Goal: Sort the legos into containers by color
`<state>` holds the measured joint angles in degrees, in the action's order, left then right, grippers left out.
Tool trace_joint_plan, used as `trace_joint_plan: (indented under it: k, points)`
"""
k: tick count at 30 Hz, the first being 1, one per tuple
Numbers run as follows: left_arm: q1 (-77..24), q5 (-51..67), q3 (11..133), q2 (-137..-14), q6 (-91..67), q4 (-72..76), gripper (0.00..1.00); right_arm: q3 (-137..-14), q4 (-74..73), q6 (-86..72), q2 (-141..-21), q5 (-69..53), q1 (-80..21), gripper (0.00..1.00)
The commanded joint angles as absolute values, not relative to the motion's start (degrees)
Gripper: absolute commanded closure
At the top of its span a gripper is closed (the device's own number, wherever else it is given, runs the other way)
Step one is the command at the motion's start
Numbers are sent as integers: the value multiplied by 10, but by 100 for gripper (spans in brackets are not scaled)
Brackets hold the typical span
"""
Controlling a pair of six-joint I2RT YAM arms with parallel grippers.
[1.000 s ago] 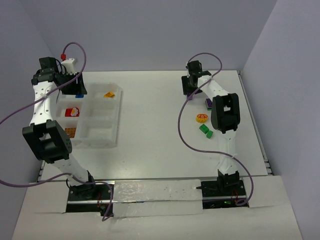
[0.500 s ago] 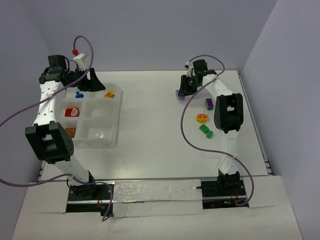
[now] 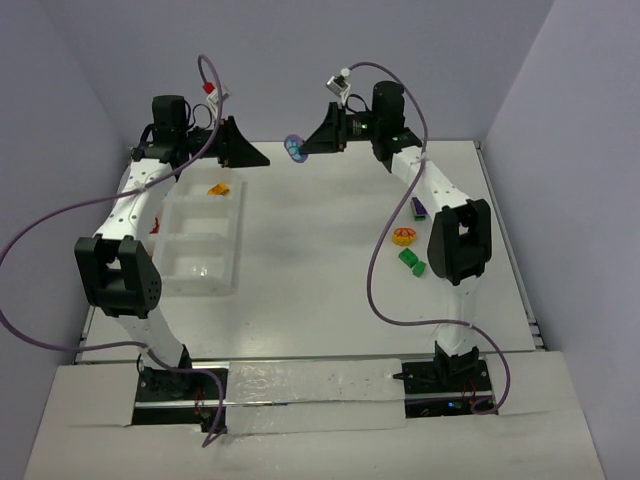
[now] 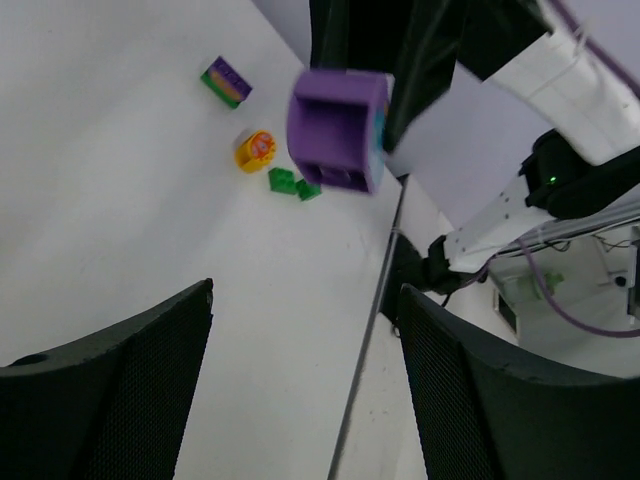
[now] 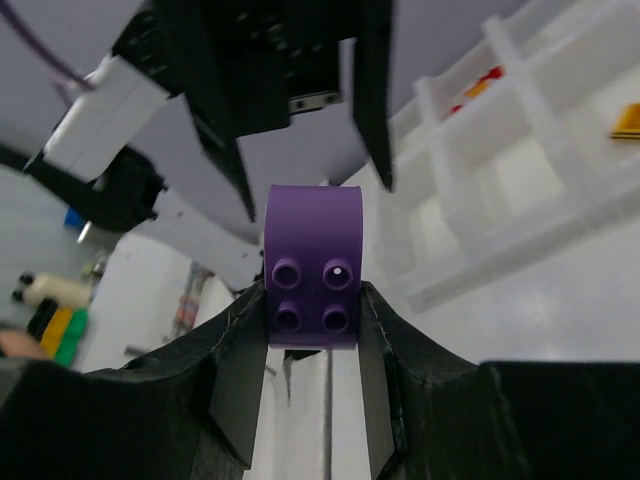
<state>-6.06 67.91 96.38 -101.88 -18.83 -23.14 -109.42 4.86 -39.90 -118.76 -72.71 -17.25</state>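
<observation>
My right gripper (image 3: 308, 146) is shut on a rounded purple lego (image 3: 296, 147) and holds it high in the air above the table's far middle; it fills the right wrist view (image 5: 312, 275) between my fingers. My left gripper (image 3: 250, 152) is open and empty, raised, facing the purple lego from the left with a small gap; in the left wrist view the lego (image 4: 338, 130) hangs ahead of my spread fingers (image 4: 130, 380). The clear divided tray (image 3: 238, 240) lies at the left and holds an orange piece (image 3: 218, 188).
On the table at the right lie a purple-and-green brick (image 3: 417, 207), a yellow-orange round piece (image 3: 403, 237) and green bricks (image 3: 411, 261). A red piece (image 3: 157, 226) shows in the tray behind my left arm. Walls close off the back and both sides.
My right gripper rose from the table with the purple lego and swung left. My left gripper rose from over the tray and swung right, so the two now face each other.
</observation>
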Motion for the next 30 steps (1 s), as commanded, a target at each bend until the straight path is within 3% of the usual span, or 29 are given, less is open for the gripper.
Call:
trace_joint_plan:
  k: [1, 11, 17, 22, 27, 29, 30]
  points:
    - [-76, 736, 965, -1027, -326, -58, 20, -1063, 337, -614, -1170, -814, -196, 100]
    - [-96, 733, 967, -1023, -343, -37, 20, -1067, 228, -524, -1155, -807, -219, 100]
    - [-108, 749, 960, -1023, -352, -27, 25, -1120, 24, -362, -1159, -769, -223, 100]
    - [-116, 769, 950, -1026, -370, -19, 47, -1125, 16, -361, -1159, -764, -224, 100]
    - [-120, 780, 934, -1027, -395, 9, 62, -1130, 17, -362, -1161, -766, -227, 100]
    - [-120, 785, 927, -1028, -414, 34, 75, -1127, 17, -365, -1161, -768, -228, 94]
    - [-120, 789, 924, -1028, -425, 42, 89, -1126, 16, -366, -1161, -768, -228, 86]
